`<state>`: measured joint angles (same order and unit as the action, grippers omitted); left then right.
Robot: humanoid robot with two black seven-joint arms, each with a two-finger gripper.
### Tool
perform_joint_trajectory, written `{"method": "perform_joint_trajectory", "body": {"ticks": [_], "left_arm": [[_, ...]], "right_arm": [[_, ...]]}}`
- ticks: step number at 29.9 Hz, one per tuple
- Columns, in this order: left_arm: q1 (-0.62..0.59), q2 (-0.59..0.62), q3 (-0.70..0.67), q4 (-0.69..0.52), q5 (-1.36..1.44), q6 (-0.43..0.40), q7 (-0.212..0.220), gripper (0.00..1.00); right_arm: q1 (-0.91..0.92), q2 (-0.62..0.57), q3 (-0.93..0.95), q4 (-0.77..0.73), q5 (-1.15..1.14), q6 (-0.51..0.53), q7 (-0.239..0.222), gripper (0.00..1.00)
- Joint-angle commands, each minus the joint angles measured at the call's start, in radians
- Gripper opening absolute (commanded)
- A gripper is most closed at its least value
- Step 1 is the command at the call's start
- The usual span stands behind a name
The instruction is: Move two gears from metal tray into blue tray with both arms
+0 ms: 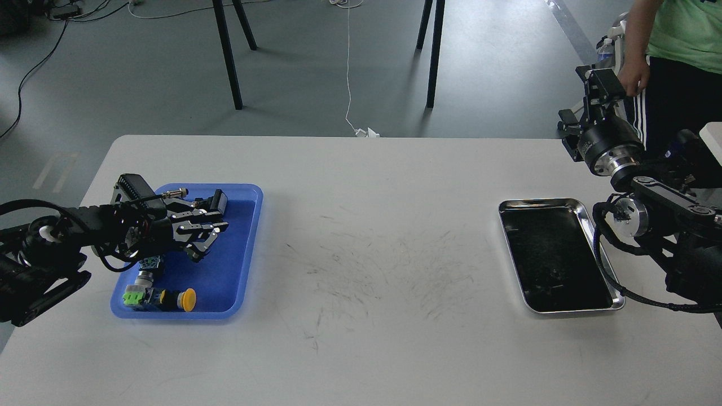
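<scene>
The blue tray (240,270) sits on the table at the left. My left gripper (207,241) hovers low over its far half with its fingers (211,228) nearly closed, and I see nothing between them. The metal tray (564,307) lies at the right, dark inside. A faint small dark speck (555,274) near its front may be a gear, but I cannot make the gears out clearly. My right gripper (599,84) is raised beyond the table's far right corner, well behind the metal tray. It is dark and seen from the side.
In the blue tray lie a green switch (133,297), a yellow push-button (189,299), another switch (149,265) and a black connector (218,201). A person (677,51) stands at the far right beside my right arm. Chair legs stand beyond the table.
</scene>
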<state>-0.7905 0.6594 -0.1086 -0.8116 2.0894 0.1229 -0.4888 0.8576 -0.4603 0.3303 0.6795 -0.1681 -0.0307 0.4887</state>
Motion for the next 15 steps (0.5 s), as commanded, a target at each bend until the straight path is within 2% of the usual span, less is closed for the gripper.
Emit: {"method": "perform_joint_trajectory", "body": {"ticks": [1,11,15], "left_arm": [[0.004,-0.001,0.001,0.002,0.001,0.000,0.000,0.18],[0.028,0.008,0.000,0.008,0.000,0.001,0.000,0.19],[0.030,0.008,0.000,0.012,0.001,0.001,0.000,0.23]], "right_arm": [[0.001,0.000,-0.001,0.000,-0.001,0.000,0.000,0.95],[0.001,0.000,-0.001,0.002,-0.001,0.000,0.000,0.95],[0.003,0.000,-0.001,0.003,-0.001,0.000,0.000,0.95]]}}
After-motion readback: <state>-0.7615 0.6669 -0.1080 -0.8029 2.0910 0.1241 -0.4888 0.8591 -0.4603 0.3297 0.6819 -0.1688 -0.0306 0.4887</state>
